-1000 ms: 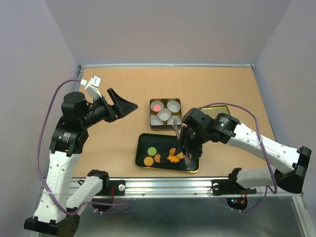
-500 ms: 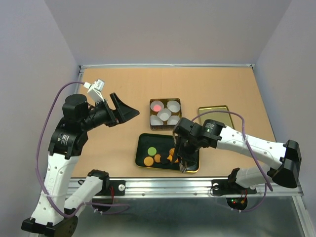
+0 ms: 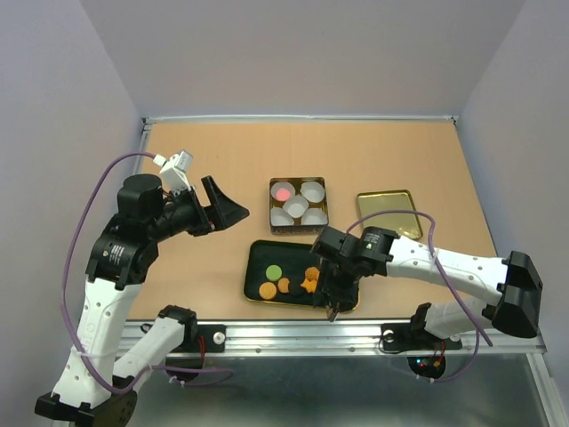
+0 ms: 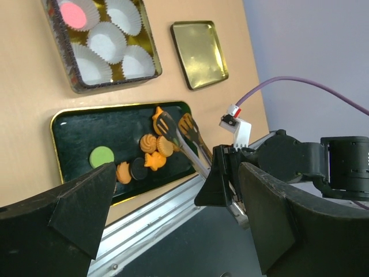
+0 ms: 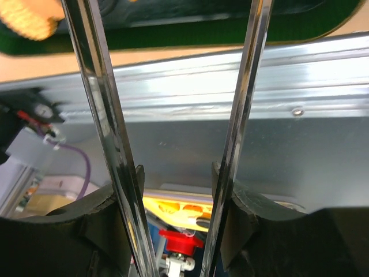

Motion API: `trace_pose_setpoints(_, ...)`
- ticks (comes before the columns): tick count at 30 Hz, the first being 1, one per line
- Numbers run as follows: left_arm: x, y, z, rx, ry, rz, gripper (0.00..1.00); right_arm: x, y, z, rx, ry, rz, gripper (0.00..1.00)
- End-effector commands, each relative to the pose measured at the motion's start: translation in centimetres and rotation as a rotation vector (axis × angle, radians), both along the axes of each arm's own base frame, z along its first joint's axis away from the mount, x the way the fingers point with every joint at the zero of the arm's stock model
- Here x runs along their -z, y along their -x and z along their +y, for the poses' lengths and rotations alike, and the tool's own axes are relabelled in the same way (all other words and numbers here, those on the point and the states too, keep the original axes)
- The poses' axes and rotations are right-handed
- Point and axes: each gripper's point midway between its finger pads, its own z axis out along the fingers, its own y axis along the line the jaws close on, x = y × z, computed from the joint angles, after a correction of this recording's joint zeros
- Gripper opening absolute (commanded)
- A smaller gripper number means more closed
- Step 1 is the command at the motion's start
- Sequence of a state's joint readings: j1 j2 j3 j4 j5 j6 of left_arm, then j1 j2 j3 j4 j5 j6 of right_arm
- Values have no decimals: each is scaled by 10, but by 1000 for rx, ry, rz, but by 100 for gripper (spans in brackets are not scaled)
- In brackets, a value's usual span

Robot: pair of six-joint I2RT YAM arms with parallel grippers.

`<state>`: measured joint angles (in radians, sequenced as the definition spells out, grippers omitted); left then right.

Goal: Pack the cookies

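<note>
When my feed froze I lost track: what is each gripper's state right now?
The left gripper: jaws open, holding nothing.
The right gripper: jaws closed on the tongs.

Small round green cookie [image 4: 102,155] lies flat at the left of the black tray [image 4: 75,130]. Just beside it, close-packed: orange round cookie [image 4: 123,172], dark round cookie [image 4: 138,169], orange star-shaped cookie [image 4: 154,161], tan swirl cookie [image 4: 149,142]. Pink round cookie [image 4: 72,12] sits in a paper cup inside the gold tin [image 4: 115,82].
</note>
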<state>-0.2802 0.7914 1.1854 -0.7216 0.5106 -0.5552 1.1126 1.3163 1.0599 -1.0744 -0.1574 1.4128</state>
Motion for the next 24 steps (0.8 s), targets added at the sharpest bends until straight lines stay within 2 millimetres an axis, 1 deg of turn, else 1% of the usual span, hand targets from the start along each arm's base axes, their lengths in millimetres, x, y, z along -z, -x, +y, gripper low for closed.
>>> trace_pose_setpoints(1,-5,-2,8,-25,-61,-33,99,12,-5,-1,27,-10,-44,55)
trace_pose_setpoints(5,-14,-4,11,-41,-71,-33,99,21,-9,5,24,-23,-56,55)
trace_pose_setpoints(8,-12,-3,12,-45,-80,-20,99,21,-14,14,-11,-33,-77,55)
trace_pose_setpoints(9,-11,-2,13,-47,-80,-16,99,25,-16,17,-22,-16,-72,55)
trace_pose_setpoints(10,-11,0,13,-44,-79,-18,99,22,-18,22,-42,-25,-81,55)
trace_pose_setpoints(11,-12,0,13,-45,-76,-21,99,26,-19,24,-50,-9,-75,54)
trace_pose_setpoints(12,-12,1,13,-43,-76,-23,99,23,-21,28,-56,-16,-80,54)
trace_pose_setpoints(17,-19,2,13,-40,-72,-34,99,29,-22,30,-62,3,-70,54)
trace_pose_setpoints(20,-21,3,12,-36,-69,-35,99,26,-21,33,-55,-9,-58,49)
trace_pose_setpoints(24,-19,6,11,-22,-66,-23,99,21,-21,37,-51,-25,-52,42)
